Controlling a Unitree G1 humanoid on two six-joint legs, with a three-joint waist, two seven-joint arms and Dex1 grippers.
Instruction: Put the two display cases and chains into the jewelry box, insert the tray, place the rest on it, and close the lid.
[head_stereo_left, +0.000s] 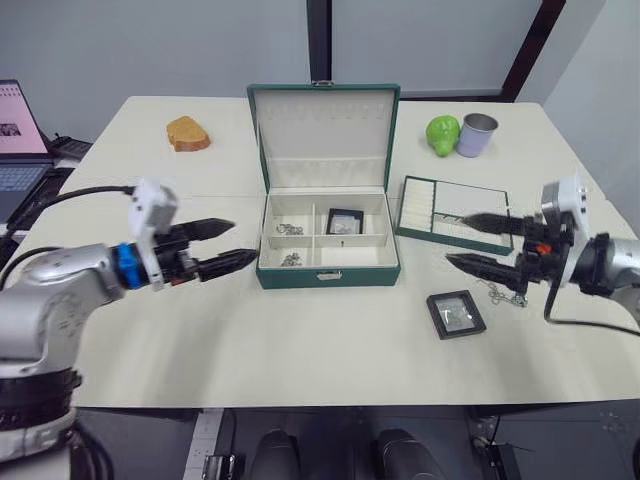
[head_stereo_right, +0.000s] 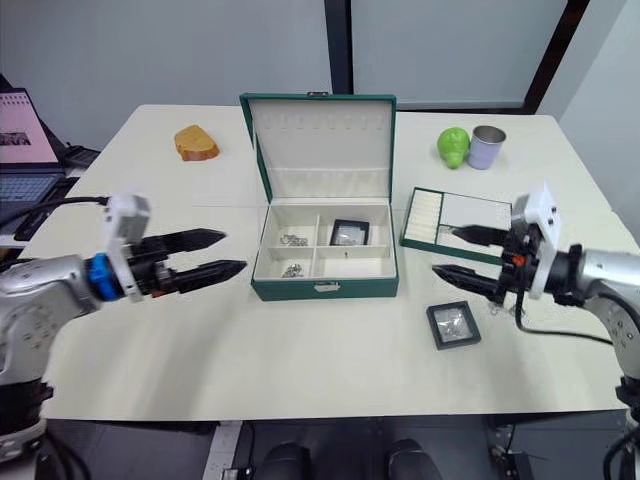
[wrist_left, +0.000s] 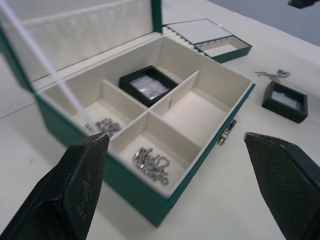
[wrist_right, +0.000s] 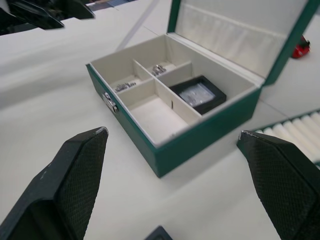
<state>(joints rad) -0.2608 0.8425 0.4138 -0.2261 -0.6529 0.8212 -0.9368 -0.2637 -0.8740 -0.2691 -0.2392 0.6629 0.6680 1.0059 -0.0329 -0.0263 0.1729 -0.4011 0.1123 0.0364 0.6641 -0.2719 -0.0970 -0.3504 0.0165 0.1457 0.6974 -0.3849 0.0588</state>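
1. Black-framed and flat, the second display case lies on the table in front of the tray, well to the right of the jewelry box. It sits just below and a little inward of the right gripper, whose fingers are spread with nothing between them. That arm looks far the nearer for the pickup.
2. Square as it is, the case has no long axis to speak of; its edges sit slightly skewed to the table edge.
3. One display case already rests in the box's rear right compartment, and chains occupy the two left compartments.
4. A loose chain lies just beside the outer case, partly behind the right gripper's lower finger, so its extent is hard to make out.
5. On the far side of the box, the left gripper hovers over bare table, fingers parted and empty.
6. Upright stands the lid.
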